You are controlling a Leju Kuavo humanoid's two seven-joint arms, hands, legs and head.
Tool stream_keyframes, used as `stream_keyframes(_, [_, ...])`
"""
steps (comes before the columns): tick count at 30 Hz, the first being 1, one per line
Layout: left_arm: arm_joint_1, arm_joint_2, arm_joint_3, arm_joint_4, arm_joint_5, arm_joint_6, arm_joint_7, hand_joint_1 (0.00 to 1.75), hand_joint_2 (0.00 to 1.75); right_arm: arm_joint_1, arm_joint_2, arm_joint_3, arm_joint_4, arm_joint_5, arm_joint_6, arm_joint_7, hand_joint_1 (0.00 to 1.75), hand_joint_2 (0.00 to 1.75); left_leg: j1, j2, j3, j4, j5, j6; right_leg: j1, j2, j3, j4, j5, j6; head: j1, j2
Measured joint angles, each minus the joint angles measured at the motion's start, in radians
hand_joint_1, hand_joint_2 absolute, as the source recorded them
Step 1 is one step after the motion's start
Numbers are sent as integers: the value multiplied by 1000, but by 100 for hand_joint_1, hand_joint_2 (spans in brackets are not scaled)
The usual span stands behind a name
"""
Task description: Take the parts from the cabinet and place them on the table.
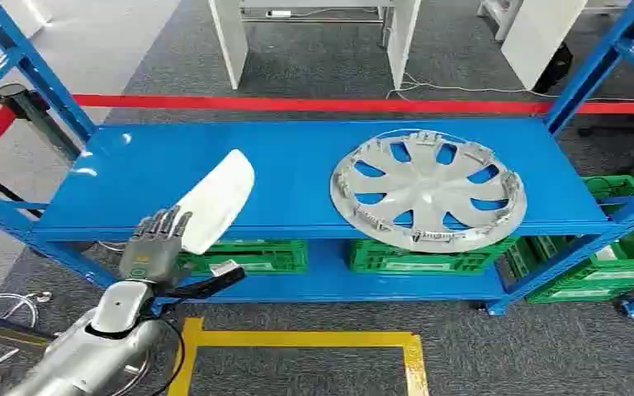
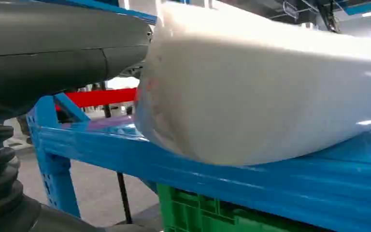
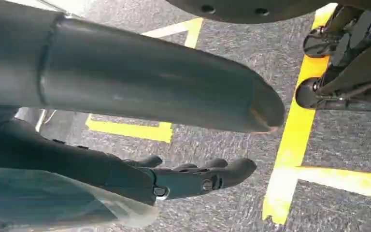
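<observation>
The left hand (image 1: 155, 245) is open beside the white part (image 1: 215, 200) at the blue shelf's (image 1: 297, 165) near-left edge; the right hand (image 3: 193, 179) is hanging, fingers apart and holding nothing.

Blue shelf (image 1: 297, 157) — white part (image 1: 215, 200), silver wheel cover (image 1: 427, 188)

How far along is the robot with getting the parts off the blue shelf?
No part looks delivered yet. The left hand is open beside the white part at the blue shelf's front edge. The silver wheel cover lies untouched on the shelf. The right hand hangs open over the floor.
</observation>
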Motion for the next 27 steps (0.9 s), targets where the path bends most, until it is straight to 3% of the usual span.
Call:
stream_keyframes(8, [-19,-26,0,42,1,51,-6,3,175,1,-2,18,0,-7,-7,-10,0,0,0,0,0,0,0,0,0,0,0,0,0,0,0,0])
stream_keyframes(9, [-22,-29,-1,47,-4,55,-6,56,175,1,-2,18,0,-7,-7,-10,0,0,0,0,0,0,0,0,0,0,0,0,0,0,0,0])
stream_keyframes(11, [-29,-35,-2,54,-14,67,-6,56,175,1,-2,23,0,-6,-7,-10,0,0,0,0,0,0,0,0,0,0,0,0,0,0,0,0])
stream_keyframes(12, [-33,-38,-3,56,-18,73,-6,175,175,1,-2,26,0,-5,-7,-10,0,0,0,0,0,0,0,0,0,0,0,0,0,0,0,0])
stream_keyframes(27, [-79,-42,-20,77,-60,114,6,175,175,2,-2,50,0,-1,-6,-16,0,0,0,0,0,0,0,0,0,0,0,0,0,0,0,0])
